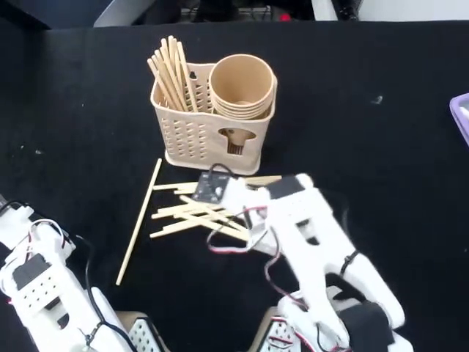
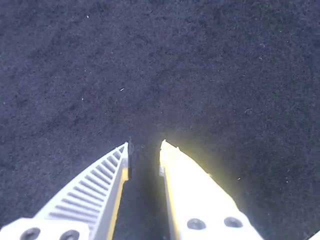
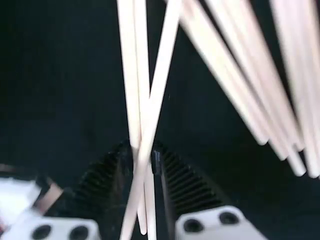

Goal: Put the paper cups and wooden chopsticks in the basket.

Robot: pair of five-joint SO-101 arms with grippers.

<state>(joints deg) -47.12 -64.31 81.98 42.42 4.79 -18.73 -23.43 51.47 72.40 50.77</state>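
step in hand: judged to be picking a few of the loose wooden chopsticks (image 1: 192,213), pale and slim, off the black cloth surface (image 1: 366,183) for the basket.
method advised: the gripped sticks cross one another, so a straight, slow lift should keep them from pivoting. tip them upright before lowering them into the compartment that already holds sticks.
risk: the crossed sticks may scissor out or drag neighbours from the pile.
right pincer (image 3: 142,155): jaws drawn almost together on two or three of those sticks, which run between the ribbed inner faces. the hold looks firm, though full contact cannot be confirmed.
left pincer (image 2: 144,147): a narrow gap between the jaws, nothing in it, bare cloth below.
beige perforated plastic basket (image 1: 187,136): upright just behind the pile.
stacked tan paper cups (image 1: 242,84): nested in one compartment of the basket.
standing chopstick bundle (image 1: 172,73): leaning in the other compartment.
single stray chopstick (image 1: 139,224): lies slantwise beside the pile, toward the left arm.
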